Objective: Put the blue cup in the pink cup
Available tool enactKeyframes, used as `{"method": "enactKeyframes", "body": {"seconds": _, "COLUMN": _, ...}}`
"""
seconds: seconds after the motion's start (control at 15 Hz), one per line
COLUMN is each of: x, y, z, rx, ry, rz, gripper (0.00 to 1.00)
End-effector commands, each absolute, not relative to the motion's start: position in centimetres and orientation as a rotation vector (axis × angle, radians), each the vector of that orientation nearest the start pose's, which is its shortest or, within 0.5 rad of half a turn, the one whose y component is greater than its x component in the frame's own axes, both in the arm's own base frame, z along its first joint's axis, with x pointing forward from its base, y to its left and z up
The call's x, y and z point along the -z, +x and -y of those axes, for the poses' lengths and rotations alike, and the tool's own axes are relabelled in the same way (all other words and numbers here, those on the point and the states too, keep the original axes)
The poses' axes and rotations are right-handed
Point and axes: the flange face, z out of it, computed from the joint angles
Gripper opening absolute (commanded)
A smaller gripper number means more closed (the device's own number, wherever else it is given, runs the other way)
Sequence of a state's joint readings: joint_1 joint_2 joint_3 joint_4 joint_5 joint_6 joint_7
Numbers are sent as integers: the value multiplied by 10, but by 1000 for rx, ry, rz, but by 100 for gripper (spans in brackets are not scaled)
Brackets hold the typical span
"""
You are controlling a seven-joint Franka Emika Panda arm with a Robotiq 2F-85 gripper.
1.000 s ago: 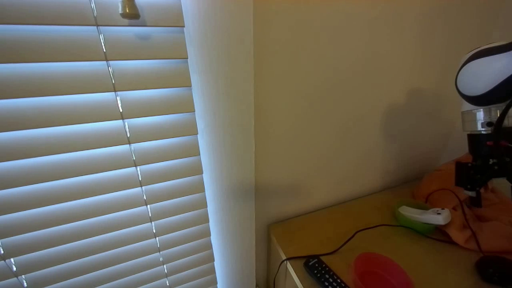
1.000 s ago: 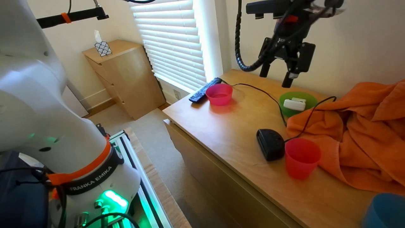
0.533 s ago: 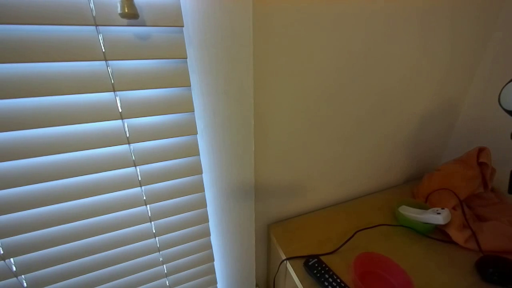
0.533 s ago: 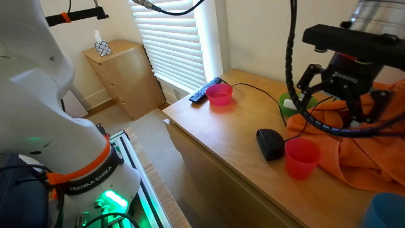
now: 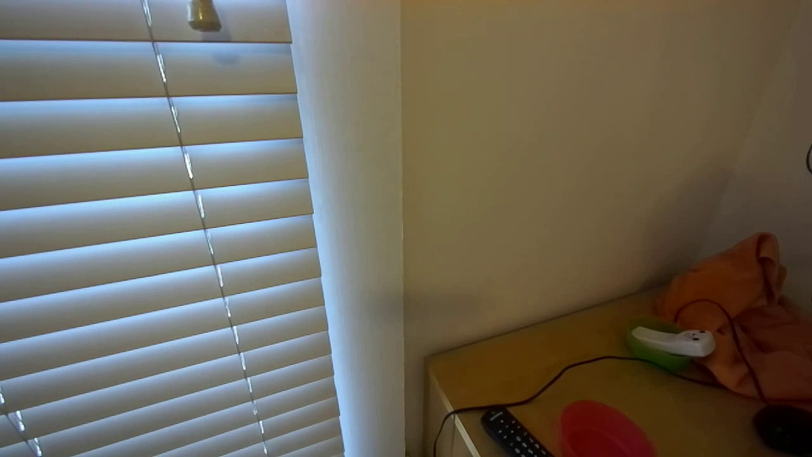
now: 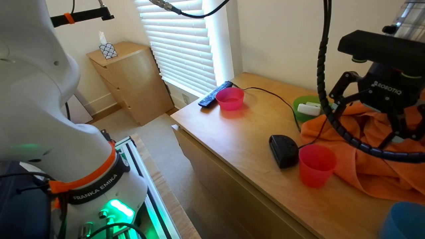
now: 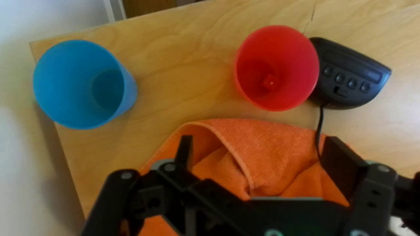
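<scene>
The blue cup [image 7: 82,85] stands upright near the table's corner in the wrist view. In an exterior view the blue cup [image 6: 405,222] is cut off at the lower right. The pink cup [image 7: 275,65] stands upright to its right in the wrist view, with a small red shape at its bottom. The pink cup [image 6: 317,166] also shows in an exterior view, beside the black device. My gripper [image 7: 257,144] is open and empty above the orange towel, apart from both cups. In an exterior view the gripper [image 6: 367,126] hangs over the towel.
An orange towel [image 6: 365,159] lies crumpled under the gripper. A black corded device [image 7: 351,75] touches or nearly touches the pink cup. A pink bowl [image 6: 230,99], a remote [image 6: 215,94] and a green bowl [image 6: 300,114] holding a white object stand farther along the table.
My gripper has moved right and lower in an exterior view, from above the green bowl to over the towel. The arm has left the frame almost entirely in an exterior view. The cups have not moved.
</scene>
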State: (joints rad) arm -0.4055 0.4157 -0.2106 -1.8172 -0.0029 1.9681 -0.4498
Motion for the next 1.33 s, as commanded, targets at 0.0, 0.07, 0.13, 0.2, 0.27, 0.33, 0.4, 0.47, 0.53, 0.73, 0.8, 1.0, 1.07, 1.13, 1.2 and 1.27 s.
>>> {"method": "enactKeyframes", "body": {"seconds": 0.0, "x": -291, "y": 495, "z": 367, "rx": -294, "ry": -3146, "rz": -368, "gripper": 100}}
{"method": "enactKeyframes", "body": {"seconds": 0.07, "x": -290, "y": 493, "z": 373, "rx": -261, "ry": -3179, "rz": -425, "gripper": 100}}
{"method": "enactKeyframes", "body": {"seconds": 0.13, "x": -287, "y": 489, "z": 377, "rx": -266, "ry": -3205, "rz": -476, "gripper": 100}}
{"method": "enactKeyframes", "body": {"seconds": 0.2, "x": -286, "y": 485, "z": 381, "rx": -271, "ry": -3230, "rz": -538, "gripper": 100}}
{"method": "enactKeyframes", "body": {"seconds": 0.27, "x": -283, "y": 481, "z": 383, "rx": -287, "ry": -3251, "rz": -588, "gripper": 100}}
{"method": "enactKeyframes", "body": {"seconds": 0.33, "x": -280, "y": 479, "z": 385, "rx": -307, "ry": -3268, "rz": -635, "gripper": 100}}
{"method": "enactKeyframes", "body": {"seconds": 0.4, "x": -276, "y": 476, "z": 387, "rx": -325, "ry": -3279, "rz": -689, "gripper": 100}}
{"method": "enactKeyframes", "body": {"seconds": 0.47, "x": -271, "y": 475, "z": 389, "rx": -361, "ry": -3280, "rz": -746, "gripper": 100}}
{"method": "enactKeyframes", "body": {"seconds": 0.53, "x": -265, "y": 473, "z": 388, "rx": -399, "ry": -3273, "rz": -782, "gripper": 100}}
{"method": "enactKeyframes", "body": {"seconds": 0.73, "x": -243, "y": 476, "z": 382, "rx": -451, "ry": -3222, "rz": -852, "gripper": 100}}
{"method": "enactKeyframes", "body": {"seconds": 0.8, "x": -235, "y": 477, "z": 382, "rx": -462, "ry": -3212, "rz": -873, "gripper": 100}}
{"method": "enactKeyframes", "body": {"seconds": 1.0, "x": -220, "y": 476, "z": 387, "rx": -523, "ry": -3196, "rz": -912, "gripper": 100}}
{"method": "enactKeyframes", "body": {"seconds": 1.07, "x": -216, "y": 475, "z": 390, "rx": -535, "ry": -3196, "rz": -930, "gripper": 100}}
{"method": "enactKeyframes", "body": {"seconds": 1.13, "x": -214, "y": 475, "z": 393, "rx": -547, "ry": -3185, "rz": -940, "gripper": 100}}
{"method": "enactKeyframes", "body": {"seconds": 1.2, "x": -210, "y": 475, "z": 395, "rx": -559, "ry": -3181, "rz": -941, "gripper": 91}}
{"method": "enactKeyframes", "body": {"seconds": 1.27, "x": -207, "y": 475, "z": 396, "rx": -568, "ry": -3177, "rz": -943, "gripper": 74}}
